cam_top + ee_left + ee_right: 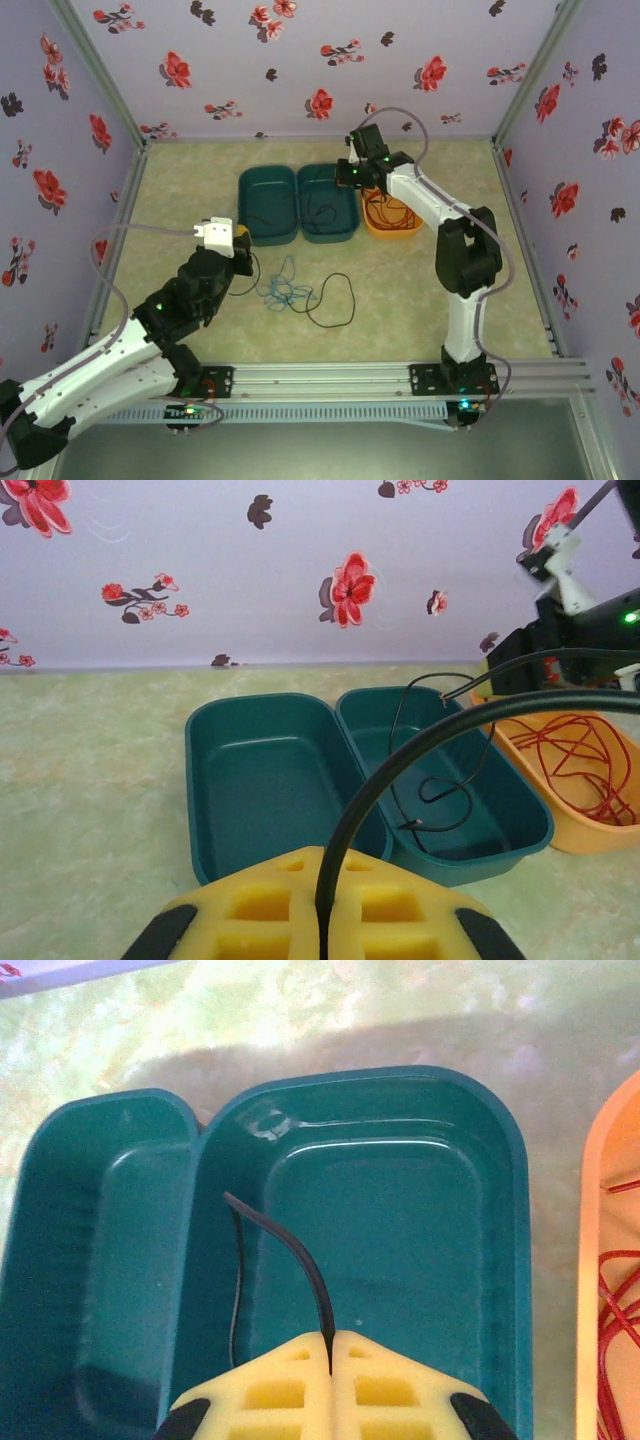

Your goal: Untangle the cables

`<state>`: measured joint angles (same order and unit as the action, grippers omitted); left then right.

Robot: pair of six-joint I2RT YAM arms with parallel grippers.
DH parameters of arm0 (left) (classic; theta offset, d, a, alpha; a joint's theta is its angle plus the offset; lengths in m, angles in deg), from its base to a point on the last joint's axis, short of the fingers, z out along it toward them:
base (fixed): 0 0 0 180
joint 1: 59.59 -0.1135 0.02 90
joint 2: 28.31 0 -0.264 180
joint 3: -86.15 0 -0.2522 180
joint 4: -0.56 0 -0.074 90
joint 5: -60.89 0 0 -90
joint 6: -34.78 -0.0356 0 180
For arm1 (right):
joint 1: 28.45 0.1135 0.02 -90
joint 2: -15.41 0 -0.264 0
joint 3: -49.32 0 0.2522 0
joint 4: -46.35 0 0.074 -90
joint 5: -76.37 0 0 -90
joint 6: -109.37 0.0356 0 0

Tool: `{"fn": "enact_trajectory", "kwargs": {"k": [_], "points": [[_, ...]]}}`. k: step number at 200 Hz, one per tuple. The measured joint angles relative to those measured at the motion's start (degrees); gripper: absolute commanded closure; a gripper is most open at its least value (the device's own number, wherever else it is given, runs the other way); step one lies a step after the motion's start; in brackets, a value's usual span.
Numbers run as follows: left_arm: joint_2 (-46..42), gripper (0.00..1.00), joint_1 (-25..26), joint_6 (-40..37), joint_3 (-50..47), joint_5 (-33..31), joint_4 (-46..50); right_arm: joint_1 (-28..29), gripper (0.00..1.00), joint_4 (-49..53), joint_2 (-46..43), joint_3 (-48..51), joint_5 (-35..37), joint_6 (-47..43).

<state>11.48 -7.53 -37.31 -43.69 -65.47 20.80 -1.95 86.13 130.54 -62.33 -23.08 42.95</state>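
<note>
At the rear centre of the worktop (180,190), two teal bins stand side by side, touching, with an orange bin (392,233) just beside them on the right. The orange bin holds a coiled red cable (575,748).

The right end effector (330,1358) hangs above the right teal bin (400,1210). Its yellow pads (270,1390) are clenched on a thin black cable (300,1248). The lower part of this cable lies looped on the floor of that bin, as the left wrist view shows. The left teal bin (266,195) appears bare in the wrist views.

The left end effector (322,920) sits in front of the bins, near the left teal bin's front corner. Its pads are pressed together on a second black cable (400,765), which arcs up from the grip and off to the right.

On the open worktop in front of the bins lies a tangled blue cable (285,292). Just to its right is a black loop (353,300). Whether the loop belongs to the cable in the left grip cannot be determined.
</note>
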Motion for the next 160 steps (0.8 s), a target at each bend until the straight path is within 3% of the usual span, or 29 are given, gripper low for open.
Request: {"fn": "enact_trajectory", "kwargs": {"k": [69, 107, 160], "points": [[0.46, 0.95, -0.5, 0.24, 0.0, 0.72, 0.02, -0.37, 0.91, 5.01, 4.57, -6.47, 3.96, -2.12], [1.57, 0.95, -0.87, 0.39, 0.0, 1.57, 0.02, -0.98, 0.7, 6.82, 4.57, -7.19, 5.88, -3.61], [2.62, 0.94, -1.6, 0.85, 0.0, 3.06, 0.02, -1.03, 0.67, 7.58, 4.57, -7.21, 5.11, -4.52]]}}
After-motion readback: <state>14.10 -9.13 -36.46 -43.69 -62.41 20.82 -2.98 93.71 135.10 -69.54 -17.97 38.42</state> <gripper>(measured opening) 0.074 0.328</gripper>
